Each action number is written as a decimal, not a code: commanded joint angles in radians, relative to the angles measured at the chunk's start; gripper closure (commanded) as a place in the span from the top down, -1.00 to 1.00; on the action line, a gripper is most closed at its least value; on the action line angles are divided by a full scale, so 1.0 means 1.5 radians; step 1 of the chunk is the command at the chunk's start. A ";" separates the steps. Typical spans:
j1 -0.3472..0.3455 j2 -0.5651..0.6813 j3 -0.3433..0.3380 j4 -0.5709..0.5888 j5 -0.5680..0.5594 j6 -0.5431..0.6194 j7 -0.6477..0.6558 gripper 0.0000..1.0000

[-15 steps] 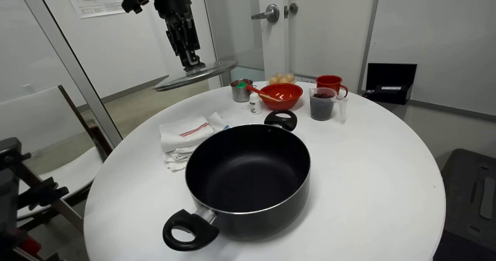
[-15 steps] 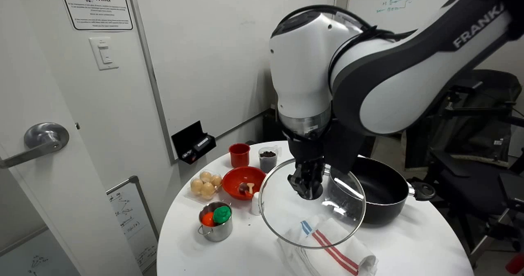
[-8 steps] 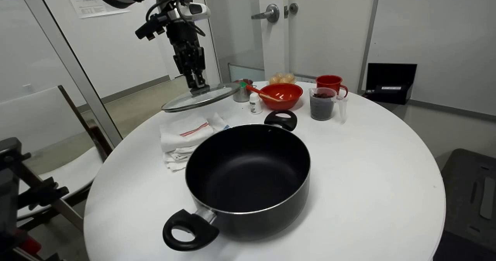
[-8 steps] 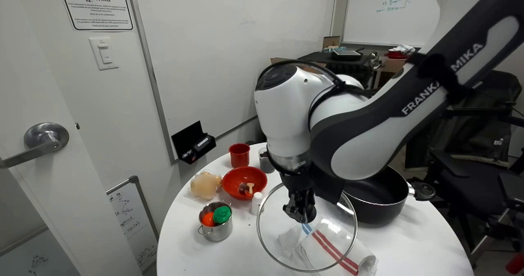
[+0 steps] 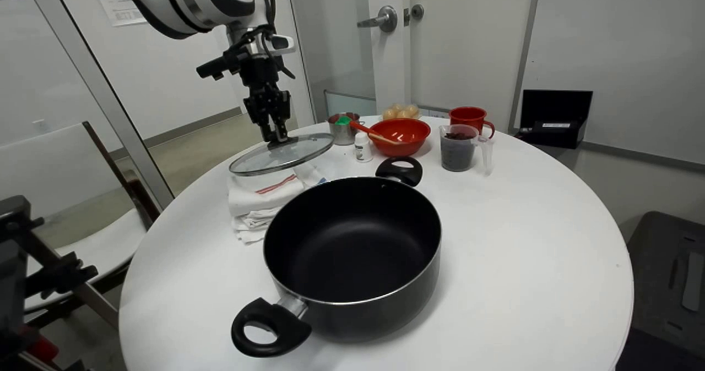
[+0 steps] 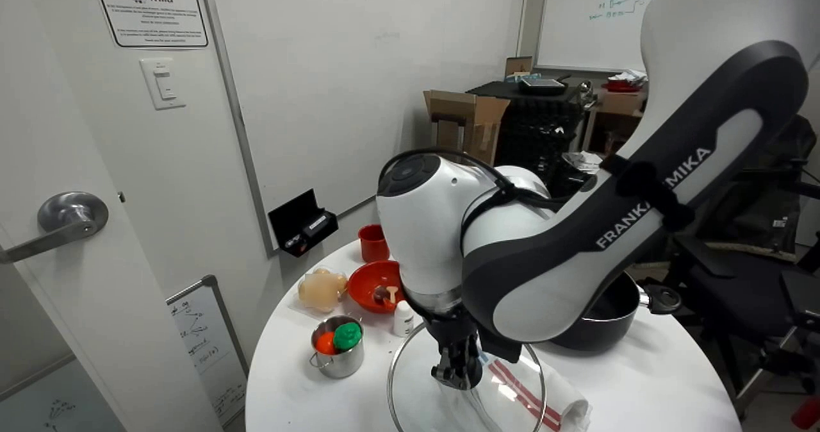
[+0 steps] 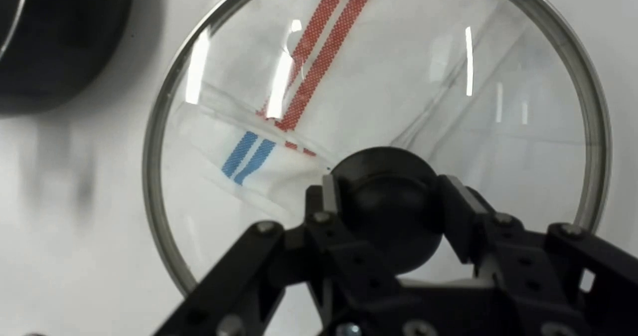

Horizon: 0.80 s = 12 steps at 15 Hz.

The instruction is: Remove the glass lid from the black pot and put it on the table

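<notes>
My gripper (image 7: 391,201) is shut on the black knob (image 7: 394,221) of the glass lid (image 7: 448,91), one finger on each side. In both exterior views the gripper (image 5: 278,138) (image 6: 458,381) holds the lid (image 5: 303,152) (image 6: 429,413) low over a folded towel beside the pot. The lid looks slightly tilted; I cannot tell whether its rim touches the towel. The black pot (image 5: 380,316) stands uncovered with its dark inside showing; the arm partly hides it in an exterior view (image 6: 596,336). The white table (image 5: 529,272) bears everything.
The white towel (image 5: 259,203) with red and blue stripes lies under the lid. Near the lid stand a white bottle (image 5: 362,148), a steel cup (image 5: 342,134) and a red bowl (image 5: 399,140). A measuring cup (image 5: 457,153), a red mug (image 5: 467,116) and eggs (image 5: 400,111) stand farther along.
The gripper has moved down with the lid, from well above the table to low over the towel. The lid's tilt has lessened. The pot and towel have not moved.
</notes>
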 commanded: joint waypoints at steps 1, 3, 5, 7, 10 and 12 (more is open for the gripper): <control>-0.017 0.030 0.023 0.051 0.040 -0.027 -0.084 -0.49; -0.031 0.043 0.038 0.066 0.064 -0.038 -0.129 -0.49; -0.041 0.056 0.047 0.082 0.084 -0.055 -0.164 -0.49; -0.048 0.067 0.051 0.101 0.098 -0.078 -0.191 -0.49; -0.053 0.083 0.049 0.126 0.105 -0.113 -0.211 -0.49; -0.053 0.091 0.048 0.140 0.104 -0.131 -0.219 -0.49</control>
